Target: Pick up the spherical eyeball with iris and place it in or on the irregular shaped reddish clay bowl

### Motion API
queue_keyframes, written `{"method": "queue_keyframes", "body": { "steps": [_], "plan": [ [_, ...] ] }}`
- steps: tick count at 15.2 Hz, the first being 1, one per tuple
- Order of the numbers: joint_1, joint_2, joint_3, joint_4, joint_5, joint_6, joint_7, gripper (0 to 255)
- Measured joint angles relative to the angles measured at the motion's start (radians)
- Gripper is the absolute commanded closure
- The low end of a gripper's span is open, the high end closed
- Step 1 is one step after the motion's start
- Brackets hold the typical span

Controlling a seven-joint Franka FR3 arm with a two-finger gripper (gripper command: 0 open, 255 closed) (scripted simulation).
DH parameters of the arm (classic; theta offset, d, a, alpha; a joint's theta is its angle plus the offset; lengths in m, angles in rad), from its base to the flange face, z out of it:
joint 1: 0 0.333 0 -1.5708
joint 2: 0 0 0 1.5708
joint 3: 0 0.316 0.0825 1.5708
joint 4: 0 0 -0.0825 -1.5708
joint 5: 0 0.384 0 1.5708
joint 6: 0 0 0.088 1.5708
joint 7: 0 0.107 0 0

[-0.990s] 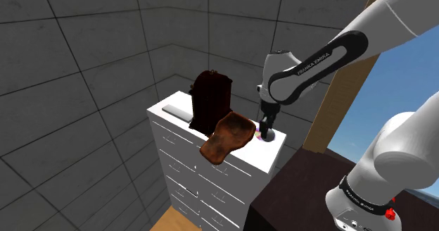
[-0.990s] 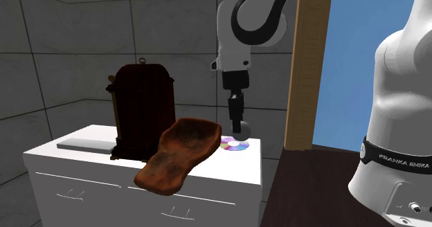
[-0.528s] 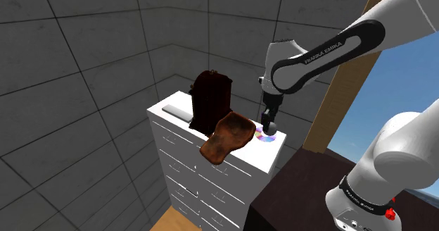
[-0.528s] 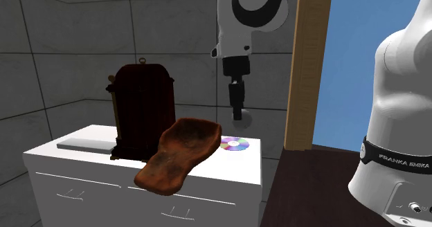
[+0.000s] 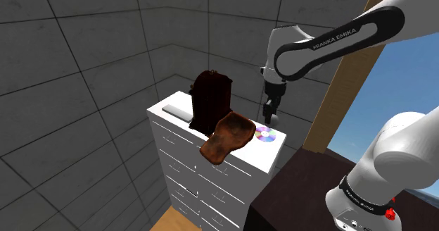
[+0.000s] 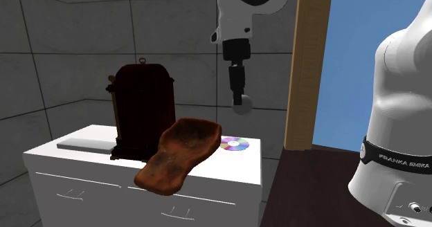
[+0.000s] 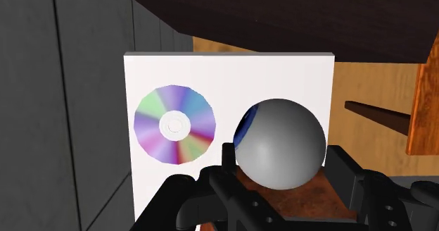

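Note:
The eyeball [image 7: 279, 144] is a pale grey ball with a blue iris on one side. My gripper [image 7: 281, 163] is shut on it, a black finger on each side. In the second exterior view the eyeball [image 6: 242, 107] hangs in the gripper [image 6: 241, 103] well above the white dresser top [image 6: 83, 141], over its far right corner. The reddish-brown clay bowl [image 6: 178, 153] lies tilted on the dresser's front edge, below and to the left of the ball. In the shoulder view the gripper [image 5: 268, 117] hangs to the right of the bowl [image 5: 226, 136].
A shiny rainbow disc [image 6: 235, 144] [image 7: 175, 125] lies on the dresser under the gripper. A tall dark wooden case [image 6: 142, 111] stands behind the bowl, with a flat grey slab [image 6: 84, 145] beside it. A wooden post [image 6: 304, 66] rises to the right.
The arm has lifted straight up with the eyeball in its grip, from just above the disc to well over the dresser. The bowl and disc have not moved.

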Motion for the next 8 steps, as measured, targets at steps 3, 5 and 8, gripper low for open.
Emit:
{"method": "queue_keyframes", "body": {
  "steps": [3, 5, 8],
  "plan": [
    [0.0, -0.025, 0.0, 0.022, -0.001, -0.046, 0.002, 255],
    [0.0, -0.037, 0.0, 0.035, -0.002, -0.072, 0.003, 255],
    [0.015, 0.032, 0.022, 0.109, 0.009, -0.075, 0.034, 255]
  ]
}}
